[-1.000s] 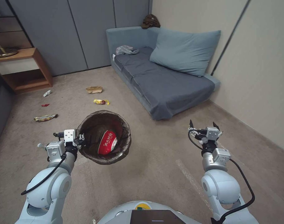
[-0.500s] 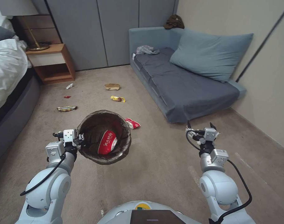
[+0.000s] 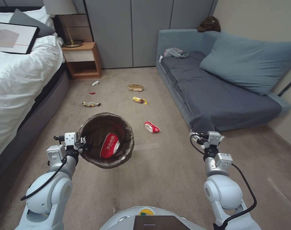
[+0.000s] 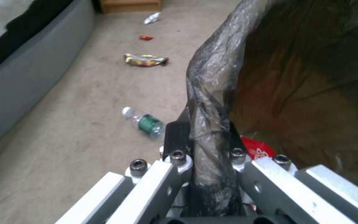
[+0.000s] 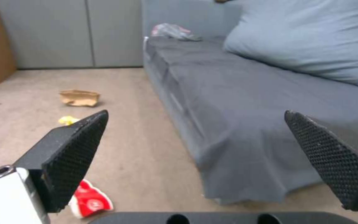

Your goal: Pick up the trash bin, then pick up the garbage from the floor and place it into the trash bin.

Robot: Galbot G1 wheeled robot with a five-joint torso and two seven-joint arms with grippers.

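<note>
Holding the trash bin (image 3: 106,144) by its bagged rim, left gripper (image 3: 82,142) clamped, lower left.
Right gripper (image 5: 195,155) spread wide, empty, lower right; crushed cup (image 3: 152,126) mid-frame.

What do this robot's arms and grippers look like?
Both arms are pale grey-white with rounded, bulbous joints and boxy silver wrist blocks; a loose black cable loops along each. The left gripper has white bracket links with hex bolts and black fingers. The right gripper has black wedge-shaped fingers with a dimpled grip texture.
</note>
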